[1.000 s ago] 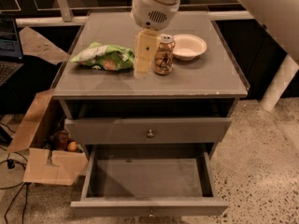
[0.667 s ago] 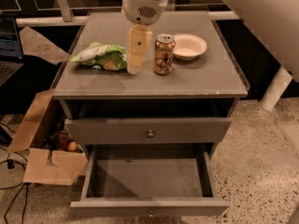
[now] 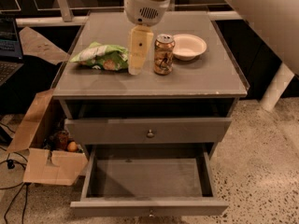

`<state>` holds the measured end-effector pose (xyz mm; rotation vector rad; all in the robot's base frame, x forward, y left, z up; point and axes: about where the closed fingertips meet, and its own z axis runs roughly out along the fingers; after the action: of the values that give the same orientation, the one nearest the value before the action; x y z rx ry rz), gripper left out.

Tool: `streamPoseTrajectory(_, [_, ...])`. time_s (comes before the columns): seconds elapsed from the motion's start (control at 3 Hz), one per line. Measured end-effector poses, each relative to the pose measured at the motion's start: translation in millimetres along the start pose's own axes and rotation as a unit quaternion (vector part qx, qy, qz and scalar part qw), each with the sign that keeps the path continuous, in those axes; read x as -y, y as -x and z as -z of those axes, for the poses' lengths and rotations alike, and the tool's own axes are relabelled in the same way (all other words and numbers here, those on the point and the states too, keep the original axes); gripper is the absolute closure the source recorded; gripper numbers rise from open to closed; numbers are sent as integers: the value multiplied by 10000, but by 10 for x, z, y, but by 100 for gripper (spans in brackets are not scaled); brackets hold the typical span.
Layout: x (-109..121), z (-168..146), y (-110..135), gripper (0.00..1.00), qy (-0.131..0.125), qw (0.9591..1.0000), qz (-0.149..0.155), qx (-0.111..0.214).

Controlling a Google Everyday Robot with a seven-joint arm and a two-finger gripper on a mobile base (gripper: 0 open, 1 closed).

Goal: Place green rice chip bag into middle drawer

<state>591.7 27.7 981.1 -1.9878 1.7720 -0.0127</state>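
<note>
The green rice chip bag (image 3: 99,56) lies on the left part of the grey cabinet top (image 3: 205,78). My gripper (image 3: 138,55) hangs down over the top, right next to the bag's right end, between the bag and the brown-gold can (image 3: 164,54). It holds nothing that I can see. The middle drawer (image 3: 149,178) is pulled out wide below, and nothing lies in it. The upper drawer (image 3: 149,129) is pushed nearly in.
A cream bowl (image 3: 188,45) stands right of the can. An open cardboard box (image 3: 46,160) with small items sits on the floor left of the cabinet. A laptop (image 3: 8,45) is at the far left. A white post (image 3: 275,90) stands at the right.
My gripper has moved left, away from the can and up to the bag's right end. The bag, can, bowl and drawers have not moved.
</note>
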Motion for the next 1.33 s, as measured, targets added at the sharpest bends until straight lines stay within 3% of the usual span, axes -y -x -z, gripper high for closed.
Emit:
streamPoseTrajectory(0.33, [-110, 0, -101, 0, -202, 9994, -278, 49])
streamPoseTrajectory(0.67, [-1, -112, -296, 0, -586, 9968, -465, 265])
streamPoseTrajectory(1.0, [220, -277, -437, 0, -742, 9945, -636, 387])
streamPoseTrajectory(1.33, [453, -486, -488, 0, -549, 9938, -698, 669])
